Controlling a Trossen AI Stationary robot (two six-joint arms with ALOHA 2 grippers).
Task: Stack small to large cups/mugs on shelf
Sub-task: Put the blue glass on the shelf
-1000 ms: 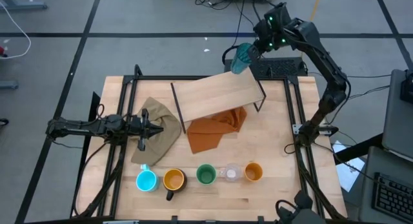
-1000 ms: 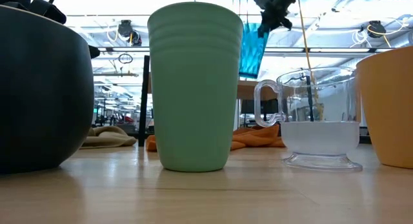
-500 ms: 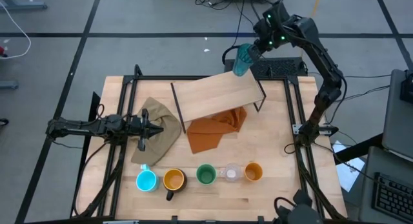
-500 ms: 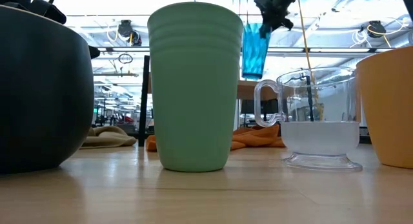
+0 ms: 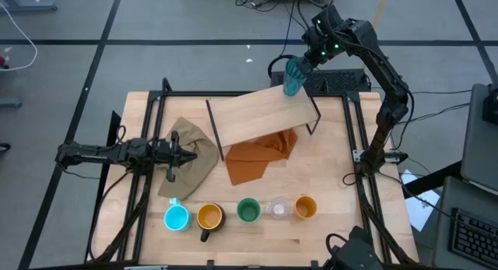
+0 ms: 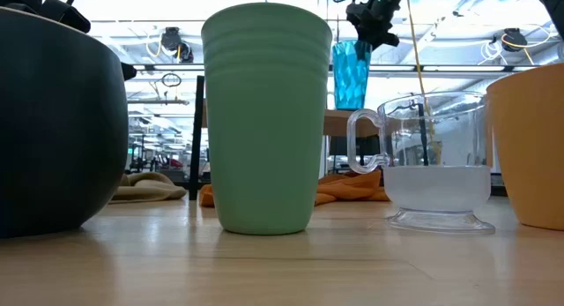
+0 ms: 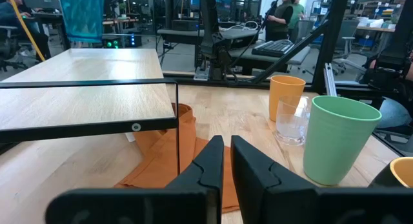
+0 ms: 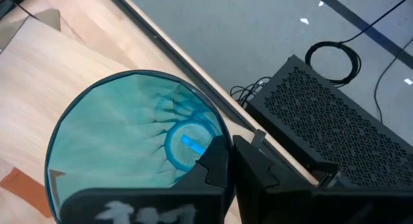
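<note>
While the right fingers [image 5: 305, 58] grip the tumbler [image 5: 292, 75] over the shelf [image 5: 264, 114], left fingers [image 5: 189, 154] stay closed.

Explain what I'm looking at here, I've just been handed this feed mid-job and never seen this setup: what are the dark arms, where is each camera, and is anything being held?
Two dark robot arms work at a wooden table. One picture looks straight down, one sits at table height among the cups, and one camera rides on each wrist. The right claw is shut on the rim of a teal tumbler, holding it upright at the shelf's far right corner; I cannot tell whether it touches the board. The left claw waits, shut, over a tan cloth. An orange cloth lies under the shelf. Along the near edge stand a blue mug, black mug, green cup, clear glass and orange cup.
</note>
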